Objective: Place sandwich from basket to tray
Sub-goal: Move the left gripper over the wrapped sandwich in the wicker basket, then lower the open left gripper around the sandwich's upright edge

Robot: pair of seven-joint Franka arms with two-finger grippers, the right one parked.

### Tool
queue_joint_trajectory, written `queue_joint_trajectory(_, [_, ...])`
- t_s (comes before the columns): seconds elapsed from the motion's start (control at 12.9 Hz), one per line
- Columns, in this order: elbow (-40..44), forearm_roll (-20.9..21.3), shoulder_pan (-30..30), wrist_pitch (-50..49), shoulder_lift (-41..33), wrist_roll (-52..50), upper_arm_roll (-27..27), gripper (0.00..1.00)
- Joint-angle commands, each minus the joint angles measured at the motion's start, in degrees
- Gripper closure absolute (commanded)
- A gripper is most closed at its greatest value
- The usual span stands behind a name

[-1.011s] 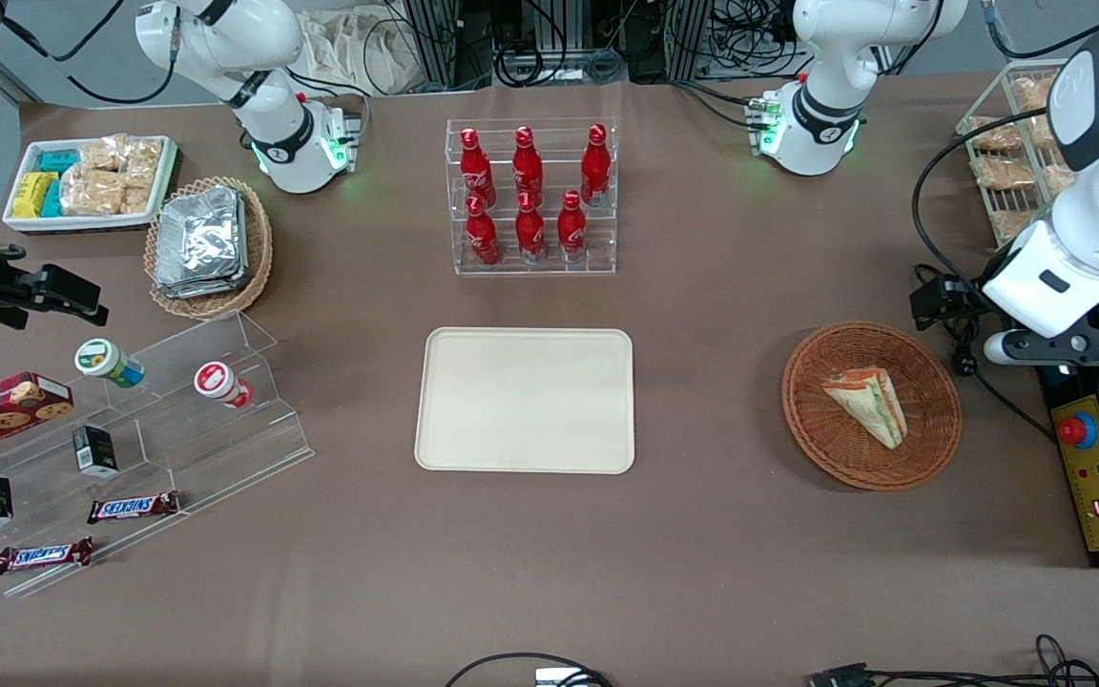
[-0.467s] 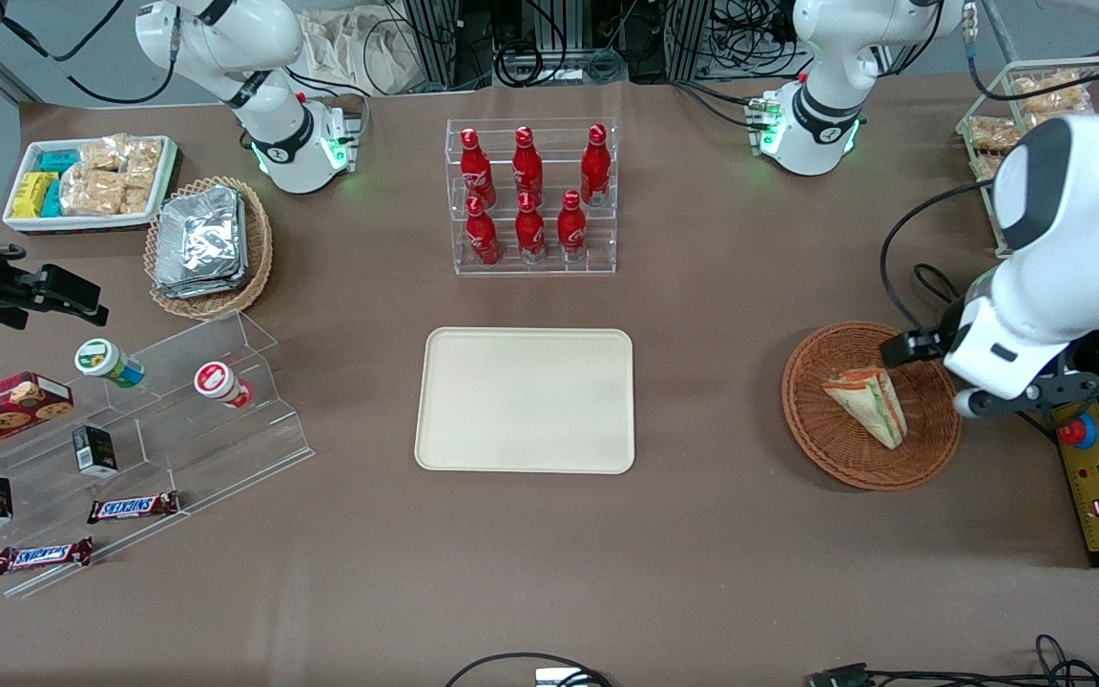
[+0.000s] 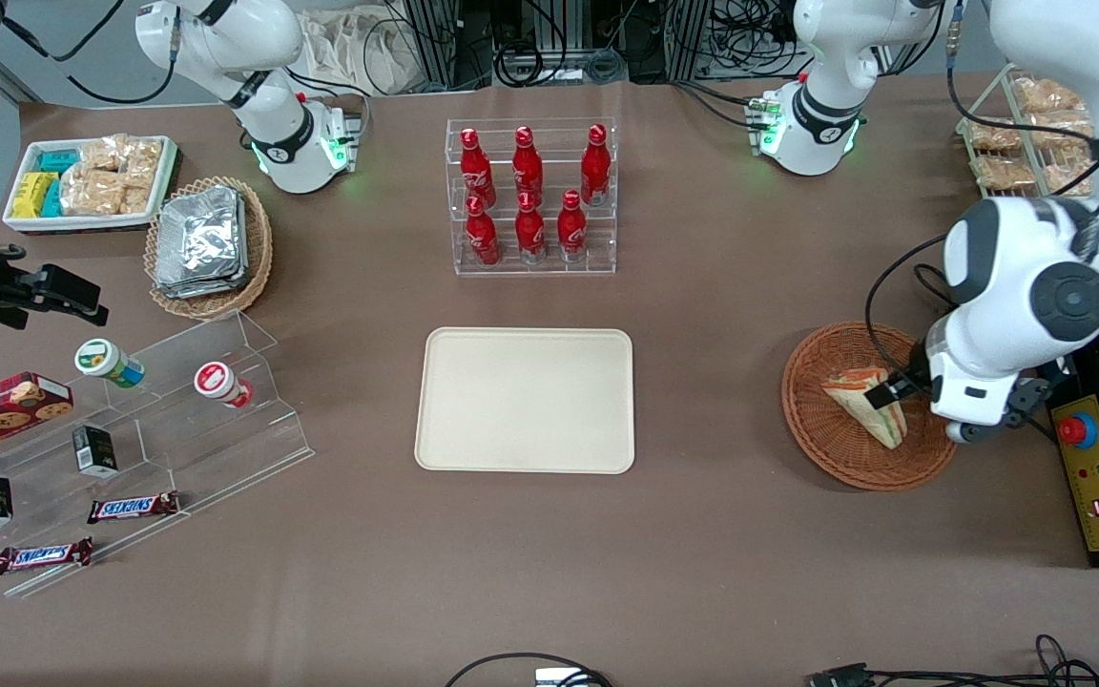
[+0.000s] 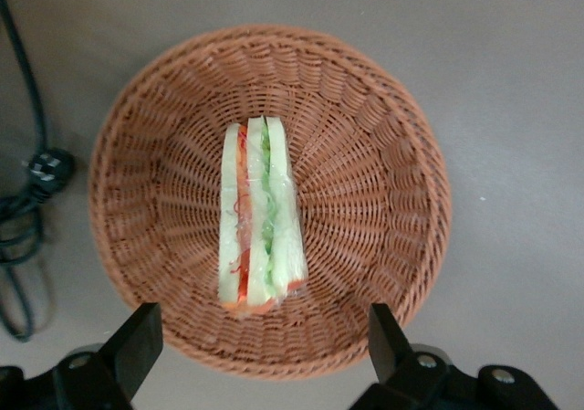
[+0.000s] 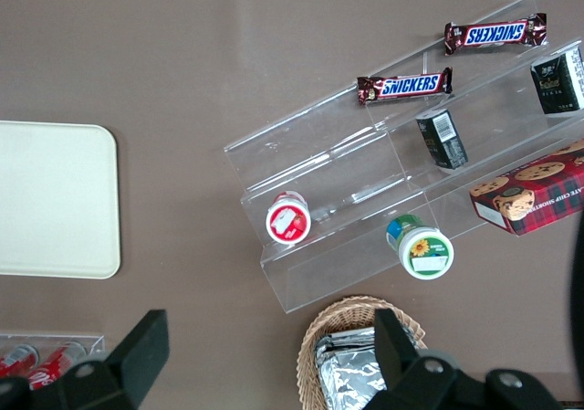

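The sandwich (image 3: 862, 401) lies in the reddish-brown woven basket (image 3: 826, 448), toward the working arm's end of the table. The left wrist view looks straight down on it: the sandwich (image 4: 258, 218) shows its orange and green filling in the middle of the basket (image 4: 383, 191). My left gripper (image 3: 952, 412) hovers above the basket, over the sandwich. In the left wrist view the gripper (image 4: 263, 351) is open, its fingers (image 4: 137, 341) wide apart with nothing between them. The cream-beige tray (image 3: 526, 401) lies bare at the table's middle.
A clear rack of red bottles (image 3: 530, 196) stands farther from the camera than the tray. A control box with a red button (image 3: 1079, 431) and a cable with a plug (image 4: 41, 168) lie beside the basket. A wire rack of snacks (image 3: 1026, 143) stands at the working arm's end.
My left arm has reached down. The gripper has come down above the basket and the sandwich. The sandwich has not moved.
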Motion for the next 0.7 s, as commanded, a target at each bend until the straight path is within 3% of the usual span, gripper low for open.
queue_joint_trajectory(0.0, [-9.02, 0.69, 0.78, 10.3, -1.9, -2.26, 1.16, 0.0])
queue_joint_trajectory(0.62, [-10.28, -0.01, 2.28, 17.54, 1.43, -4.28, 1.26, 0.0])
